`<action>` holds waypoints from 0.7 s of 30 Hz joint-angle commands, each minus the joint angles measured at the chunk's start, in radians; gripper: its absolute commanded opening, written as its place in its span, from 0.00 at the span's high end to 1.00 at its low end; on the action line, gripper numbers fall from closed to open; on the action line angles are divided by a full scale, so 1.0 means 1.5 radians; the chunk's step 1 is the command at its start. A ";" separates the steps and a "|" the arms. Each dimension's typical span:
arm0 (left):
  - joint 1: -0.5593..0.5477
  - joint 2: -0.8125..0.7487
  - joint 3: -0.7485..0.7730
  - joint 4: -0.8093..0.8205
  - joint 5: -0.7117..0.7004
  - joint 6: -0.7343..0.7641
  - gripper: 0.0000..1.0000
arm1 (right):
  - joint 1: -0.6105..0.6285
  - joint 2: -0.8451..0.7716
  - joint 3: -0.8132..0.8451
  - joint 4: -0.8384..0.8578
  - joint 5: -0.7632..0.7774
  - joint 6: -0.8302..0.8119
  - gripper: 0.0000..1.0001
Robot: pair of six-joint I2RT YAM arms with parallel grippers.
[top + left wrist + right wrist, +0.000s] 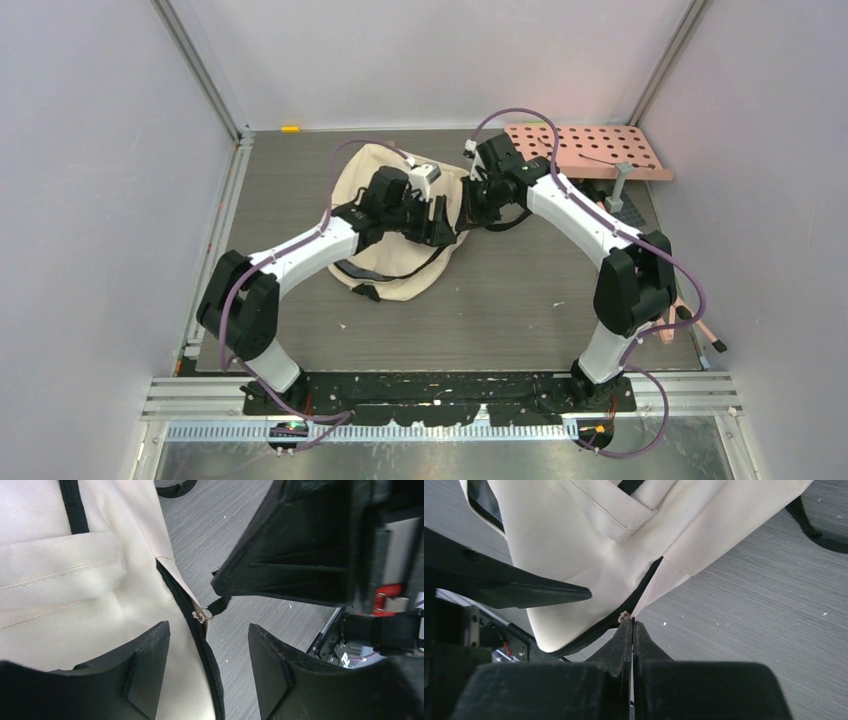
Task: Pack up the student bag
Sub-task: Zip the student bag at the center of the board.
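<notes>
The student bag (392,268) is a cream fabric backpack lying flat on the grey table, also seen in the left wrist view (75,590) and the right wrist view (574,555). Its black zipper (186,602) runs along the right edge, ending in a metal slider (202,614) with a black pull tab (219,605). My right gripper (632,621) is shut on that pull tab, tips against the slider (624,615). My left gripper (207,630) is open, its fingers (145,670) straddling the zipper edge just below the slider. In the overhead view the two grippers (438,226) (478,208) meet at the bag's right side.
A pink perforated board (590,150) lies at the back right with a small grey stand (617,190) in front of it. Black straps (372,291) trail from the bag's near edge. Thin pink sticks (690,320) lie by the right arm's base.
</notes>
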 commanded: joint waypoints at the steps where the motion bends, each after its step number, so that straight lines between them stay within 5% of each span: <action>1: -0.005 0.021 0.002 0.063 -0.022 -0.012 0.43 | -0.010 0.005 0.051 -0.017 -0.037 0.016 0.99; 21: -0.032 0.075 0.034 0.102 -0.032 -0.041 0.58 | -0.014 0.049 0.126 -0.102 -0.050 0.025 0.99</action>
